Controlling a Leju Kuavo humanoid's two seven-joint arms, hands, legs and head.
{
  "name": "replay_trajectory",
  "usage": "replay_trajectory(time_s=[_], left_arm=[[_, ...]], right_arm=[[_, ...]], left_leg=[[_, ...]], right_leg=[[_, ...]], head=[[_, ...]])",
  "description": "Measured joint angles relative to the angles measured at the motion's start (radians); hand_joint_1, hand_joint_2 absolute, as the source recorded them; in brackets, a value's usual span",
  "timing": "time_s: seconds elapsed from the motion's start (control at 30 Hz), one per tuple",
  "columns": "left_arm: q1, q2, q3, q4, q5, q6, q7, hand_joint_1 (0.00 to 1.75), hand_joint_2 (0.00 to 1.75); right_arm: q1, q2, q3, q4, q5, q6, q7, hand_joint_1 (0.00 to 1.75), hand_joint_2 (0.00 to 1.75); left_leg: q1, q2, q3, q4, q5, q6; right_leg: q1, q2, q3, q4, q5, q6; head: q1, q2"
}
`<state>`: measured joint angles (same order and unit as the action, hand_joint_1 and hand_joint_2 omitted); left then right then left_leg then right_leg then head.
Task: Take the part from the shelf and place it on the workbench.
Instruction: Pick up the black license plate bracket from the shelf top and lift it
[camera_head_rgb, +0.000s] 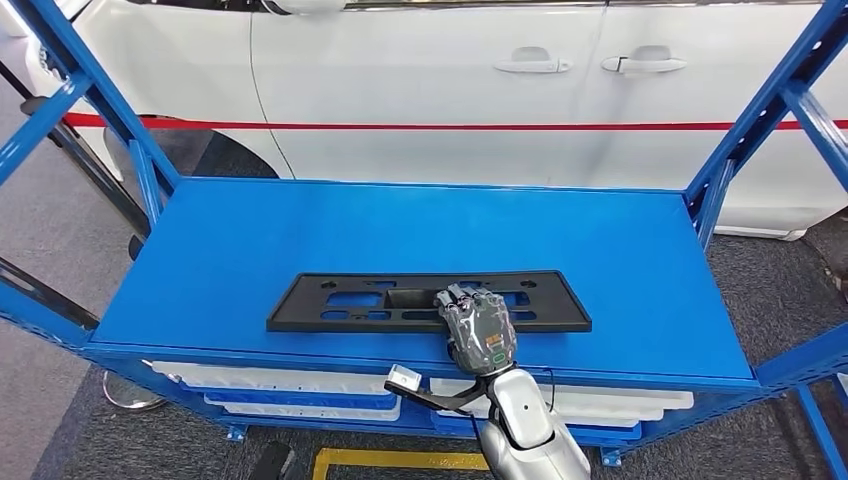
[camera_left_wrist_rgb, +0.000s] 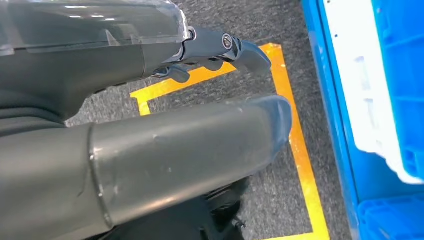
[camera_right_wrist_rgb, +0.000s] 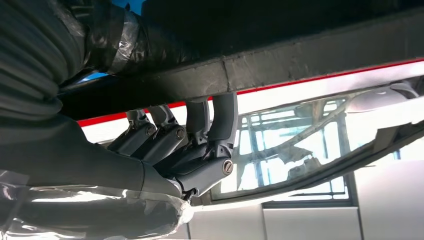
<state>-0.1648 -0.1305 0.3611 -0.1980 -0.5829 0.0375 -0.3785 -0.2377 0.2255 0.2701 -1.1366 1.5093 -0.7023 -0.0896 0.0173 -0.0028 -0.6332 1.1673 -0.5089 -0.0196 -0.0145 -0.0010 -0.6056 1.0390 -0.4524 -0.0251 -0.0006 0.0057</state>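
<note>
Blue steel shelf (camera_head_rgb: 250, 230), top deck, centre of the frame; white car (camera_head_rgb: 420, 90) with red stripe behind it across the upper frame. Item: black flat part (camera_head_rgb: 330, 300), long, with cut-outs, lying lengthwise near the deck's front edge. Right hand (camera_head_rgb: 478, 325): palm down on the part right of its middle, fingers (camera_right_wrist_rgb: 220, 120) hooked over the part's edge. Left hand (camera_left_wrist_rgb: 215, 80): low beside the rack, above grey carpet and yellow floor tape (camera_left_wrist_rgb: 295, 140), fingers open and nearly straight, holding nothing. White bins (camera_head_rgb: 300, 385) on the tier below.
</note>
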Motion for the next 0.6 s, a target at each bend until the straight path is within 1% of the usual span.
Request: replay_trajectory(time_s=[0.03, 0.07, 0.1, 0.13, 0.2, 0.23, 0.27, 0.3, 0.33, 0.37, 0.4, 0.43, 0.47, 0.5, 0.53, 0.57, 0.6], left_arm=[[-0.001, 0.0, 0.001, 0.0, 0.0, 0.001, -0.001, 0.0, 0.0], [-0.002, 0.0, 0.002, 0.0, 0.0, 0.002, -0.003, 0.0, 0.0], [-0.002, 0.0, 0.004, 0.0, 0.0, 0.003, -0.004, 0.0, 0.0], [-0.002, 0.0, 0.005, 0.0, 0.0, 0.003, -0.004, 0.0, 0.0], [-0.001, 0.0, 0.006, 0.0, -0.001, 0.003, -0.005, 0.0, 0.0], [-0.001, -0.001, 0.006, 0.0, -0.002, 0.005, -0.005, 0.0, 0.0], [-0.001, -0.001, 0.007, 0.0, -0.003, 0.008, -0.005, 0.0, 0.0], [-0.001, -0.002, 0.007, 0.0, -0.004, 0.012, -0.005, 0.0, 0.0], [0.001, -0.002, 0.008, 0.0, -0.004, 0.018, -0.005, 0.0, 0.0], [0.003, -0.002, 0.009, 0.0, -0.004, 0.026, -0.005, 0.0, 0.0], [0.006, -0.002, 0.012, 0.0, -0.004, 0.034, -0.006, 0.0, 0.0], [0.01, -0.002, 0.015, 0.0, -0.003, 0.044, -0.006, 0.0, 0.0], [0.014, -0.002, 0.018, 0.0, -0.002, 0.054, -0.007, 0.0, 0.0], [0.017, -0.002, 0.021, 0.0, -0.001, 0.063, -0.007, 0.0, 0.0], [0.018, -0.002, 0.024, 0.0, 0.001, 0.074, -0.008, 0.0, 0.0], [0.019, -0.002, 0.027, 0.0, 0.003, 0.085, -0.008, 0.0, 0.0], [0.02, -0.002, 0.031, 0.0, 0.004, 0.098, -0.008, 0.0, 0.0]], right_arm=[[0.0, 0.0, 0.0, -0.003, -0.001, 0.0, -0.001, 1.75, 1.75], [0.0, 0.0, 0.0, -0.006, -0.001, 0.0, -0.001, 1.75, 1.75], [0.001, 0.0, 0.0, -0.009, -0.002, 0.0, -0.001, 1.75, 1.75], [0.001, -0.001, 0.0, -0.01, -0.002, 0.0, -0.001, 1.75, 1.75], [0.004, -0.001, -0.001, -0.014, -0.002, 0.0, -0.002, 1.75, 1.75], [0.005, -0.001, -0.001, -0.017, -0.004, 0.0, -0.004, 1.75, 1.75], [0.007, -0.002, -0.003, -0.021, -0.008, 0.0, -0.009, 1.75, 1.75], [0.011, -0.003, -0.006, -0.027, -0.015, 0.0, -0.018, 1.75, 1.75], [0.017, -0.003, -0.012, -0.035, -0.029, 0.0, -0.038, 1.75, 1.75], [0.025, -0.003, -0.022, -0.047, -0.051, 0.0, -0.071, 1.75, 1.75], [0.033, -0.001, -0.034, -0.06, -0.077, 0.0, -0.115, 1.75, 1.75], [0.04, 0.005, -0.053, -0.079, -0.109, 0.0, -0.175, 1.75, 1.75], [0.044, 0.014, -0.075, -0.099, -0.142, 0.0, -0.238, 1.75, 1.75], [0.045, 0.028, -0.1, -0.122, -0.172, 0.0, -0.294, 1.75, 1.75], [0.044, 0.043, -0.123, -0.146, -0.199, 0.0, -0.34, 1.75, 1.75], [0.044, 0.058, -0.138, -0.17, -0.219, 0.001, -0.369, 1.75, 1.75], [0.044, 0.069, -0.148, -0.194, -0.237, 0.001, -0.386, 1.75, 1.75]], left_leg=[[-0.001, 0.0, 0.031, -0.067, 0.025, 0.003], [-0.003, 0.0, 0.054, -0.116, 0.04, 0.008], [-0.005, -0.001, 0.065, -0.141, 0.043, 0.013], [-0.008, -0.001, 0.067, -0.146, 0.041, 0.018], [-0.007, -0.001, 0.068, -0.153, 0.049, 0.031], [-0.005, 0.0, 0.069, -0.158, 0.053, 0.039], [-0.003, 0.002, 0.071, -0.162, 0.057, 0.046], [-0.002, 0.003, 0.071, -0.165, 0.059, 0.051], [-0.003, 0.003, 0.07, -0.165, 0.059, 0.055], [-0.004, 0.003, 0.069, -0.164, 0.058, 0.056], [-0.005, 0.002, 0.069, -0.163, 0.057, 0.056], [-0.005, 0.002, 0.069, -0.161, 0.056, 0.056], [-0.005, 0.001, 0.07, -0.158, 0.053, 0.055], [-0.005, 0.001, 0.071, -0.153, 0.05, 0.052], [-0.007, 0.001, 0.07, -0.148, 0.045, 0.048], [-0.009, 0.0, 0.068, -0.143, 0.04, 0.042], [-0.011, 0.0, 0.066, -0.139, 0.037, 0.037]], right_leg=[[0.002, 0.001, 0.001, 0.001, -0.001, 0.003], [0.003, 0.003, 0.0, 0.001, 0.0, 0.008], [0.004, 0.004, -0.001, 0.0, 0.001, 0.013], [0.005, 0.005, -0.001, -0.001, 0.003, 0.019], [0.003, 0.006, -0.001, -0.002, 0.003, 0.03], [0.003, 0.005, -0.007, 0.011, -0.007, 0.035], [0.003, 0.005, -0.022, 0.044, -0.029, 0.038], [0.002, 0.005, -0.045, 0.095, -0.059, 0.039], [0.002, 0.004, -0.077, 0.162, -0.093, 0.04], [0.002, 0.004, -0.108, 0.226, -0.118, 0.041], [0.001, 0.004, -0.128, 0.265, -0.127, 0.042], [0.001, 0.004, -0.133, 0.272, -0.118, 0.042], [0.001, 0.004, -0.117, 0.237, -0.089, 0.04], [0.001, 0.003, -0.086, 0.172, -0.052, 0.038], [0.002, 0.003, -0.054, 0.105, -0.025, 0.036], [0.002, 0.003, -0.03, 0.053, -0.007, 0.033], [0.003, 0.003, -0.016, 0.024, -0.002, 0.03]], head=[[0.0, 0.0], [0.0, 0.0], [0.0, 0.0], [0.0, 0.0], [0.0, 0.0], [0.0, 0.0], [0.001, 0.0], [0.001, 0.0], [0.001, 0.0], [0.0, 0.0], [0.001, 0.0], [0.001, 0.0], [0.001, 0.0], [0.001, 0.0], [0.001, 0.0], [0.0, 0.0], [0.0, 0.0]])
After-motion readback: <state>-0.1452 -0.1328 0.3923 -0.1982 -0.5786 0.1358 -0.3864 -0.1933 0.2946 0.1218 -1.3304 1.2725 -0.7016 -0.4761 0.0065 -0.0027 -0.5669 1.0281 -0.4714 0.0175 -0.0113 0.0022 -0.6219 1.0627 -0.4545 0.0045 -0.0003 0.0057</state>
